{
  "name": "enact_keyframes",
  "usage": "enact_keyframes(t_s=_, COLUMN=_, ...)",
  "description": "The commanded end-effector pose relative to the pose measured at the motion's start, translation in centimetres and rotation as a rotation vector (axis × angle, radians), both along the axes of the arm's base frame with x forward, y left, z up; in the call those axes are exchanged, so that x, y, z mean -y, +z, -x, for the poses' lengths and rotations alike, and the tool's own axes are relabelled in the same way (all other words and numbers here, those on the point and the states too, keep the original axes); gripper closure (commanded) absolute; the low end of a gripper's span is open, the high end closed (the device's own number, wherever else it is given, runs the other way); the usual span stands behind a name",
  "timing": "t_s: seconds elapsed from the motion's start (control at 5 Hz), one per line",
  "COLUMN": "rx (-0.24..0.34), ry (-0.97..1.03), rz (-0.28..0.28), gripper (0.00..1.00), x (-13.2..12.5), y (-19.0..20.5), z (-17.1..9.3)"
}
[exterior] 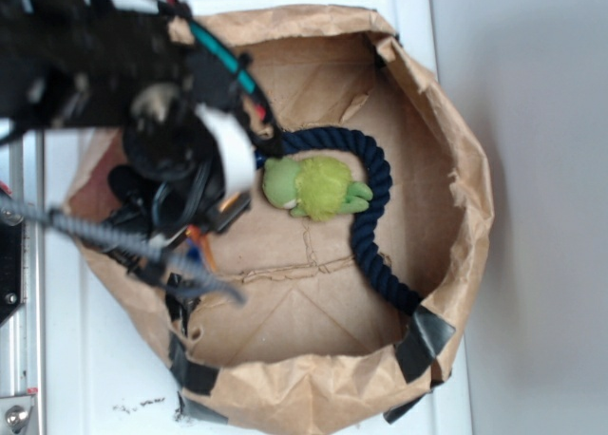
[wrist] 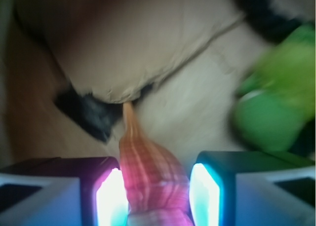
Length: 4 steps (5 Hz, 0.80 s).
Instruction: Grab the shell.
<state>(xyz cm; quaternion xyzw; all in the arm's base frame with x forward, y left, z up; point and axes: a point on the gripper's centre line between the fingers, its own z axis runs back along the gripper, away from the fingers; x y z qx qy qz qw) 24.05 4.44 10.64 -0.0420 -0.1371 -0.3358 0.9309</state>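
Wrist view — tool (wrist: 155, 191) clamps the shell (wrist: 150, 171).

— What sort of place is this?

— A robot test bench, more lab than home. A brown paper bag (exterior: 456, 160), torn open and rolled down into a shallow bin, sits on a plain white surface (exterior: 446, 36), patched with strips of black tape (exterior: 427, 340).

— Anything else pointing that way?

— A metal rail (exterior: 21, 359) with a bolt runs along the left edge, and the black robot arm (exterior: 85, 46) carries bundled cables. Inside the bag lie odd practice props: 1 green plush toy (exterior: 318, 188) and 1 navy rope (exterior: 380, 183).

— No household furniture?

— I can only tell of a bare grey wall or floor (exterior: 541, 169) at the right.
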Motion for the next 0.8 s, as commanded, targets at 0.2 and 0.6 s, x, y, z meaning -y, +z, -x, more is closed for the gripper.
enact_keyframes(t_s=0.2, rx=0.112, ry=0.750, rz=-0.128, gripper=1.00, x=0.7, y=6.4, z=-2.0)
enact_keyframes(t_s=0.6, rx=0.054, ry=0.882, rz=-0.089, gripper=1.00, x=1.3, y=6.0, z=-0.6)
